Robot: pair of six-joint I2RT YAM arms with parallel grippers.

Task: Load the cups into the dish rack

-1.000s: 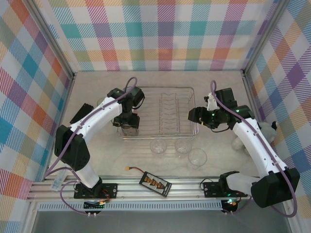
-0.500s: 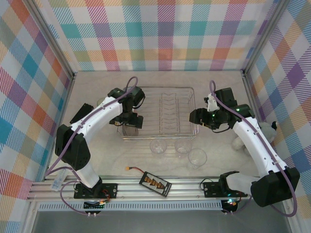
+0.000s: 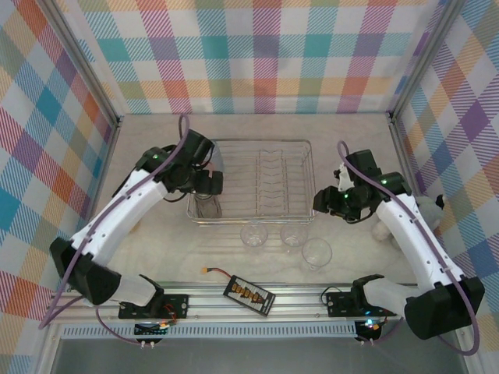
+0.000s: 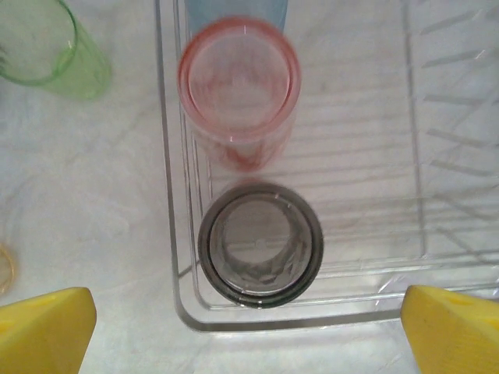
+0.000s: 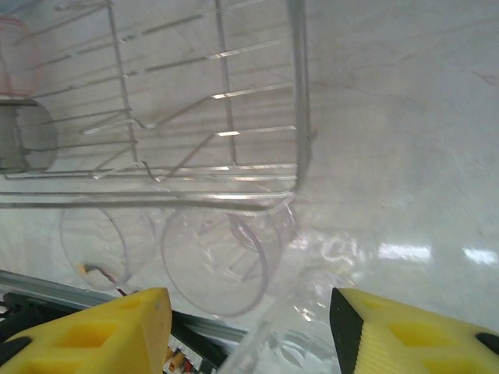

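Judging step as fetching a clear cup (image 5: pixel 217 261) from tabletop (image 3: pixel 156 249) | left end effector (image 4: pixel 249 331) released above smoky grey cup (image 4: pixel 260 244) standing in dish rack (image 3: pixel 269 175) corner | right end effector (image 5: pixel 249 331) released near it | straddle one rim, squeeze gently

The left arm stretches forward and rightward from its base, wrist bent over. The left gripper (image 3: pixel 207 184) points down at a slant, its yellow fingers (image 4: pixel 47 331) spread wide with nothing between them. The right arm arcs forward and inward, and the right gripper (image 3: pixel 323 201) tilts down-left with its fingers (image 5: pixel 413 335) only partly open.
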